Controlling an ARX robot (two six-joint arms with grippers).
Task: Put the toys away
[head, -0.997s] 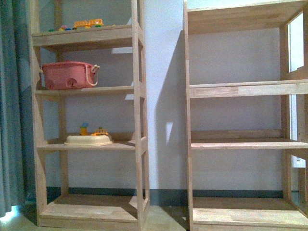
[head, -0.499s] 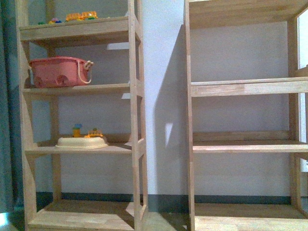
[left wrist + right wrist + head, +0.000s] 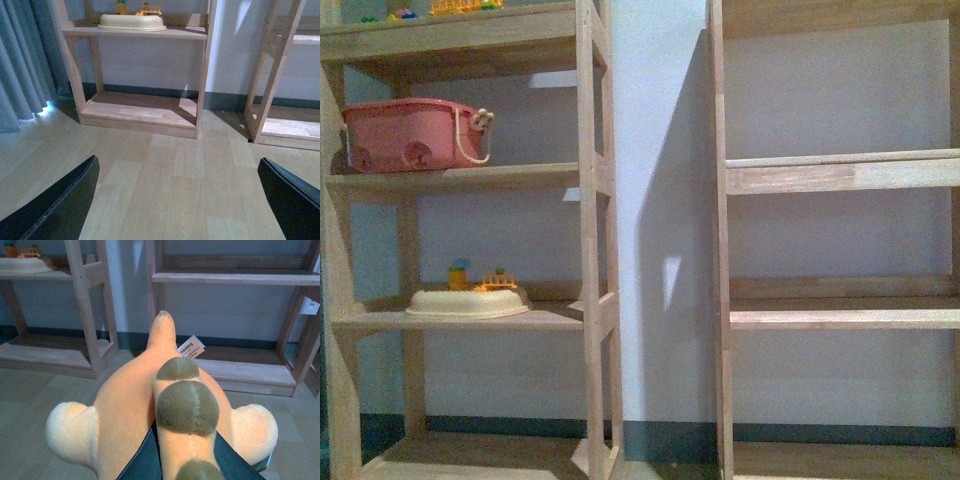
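The only writing was on a small white tag [image 3: 190,346] attached to the orange plush toy [image 3: 125,405], seen in the right wrist view. It carried a few short lines of dark print running slantwise, too small and blurred to read with certainty. Nothing else in any view could be read as text, number or brand.

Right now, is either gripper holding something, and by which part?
The right gripper holds the orange plush toy around its body; the exact spot is hidden. The left gripper is open and empty.
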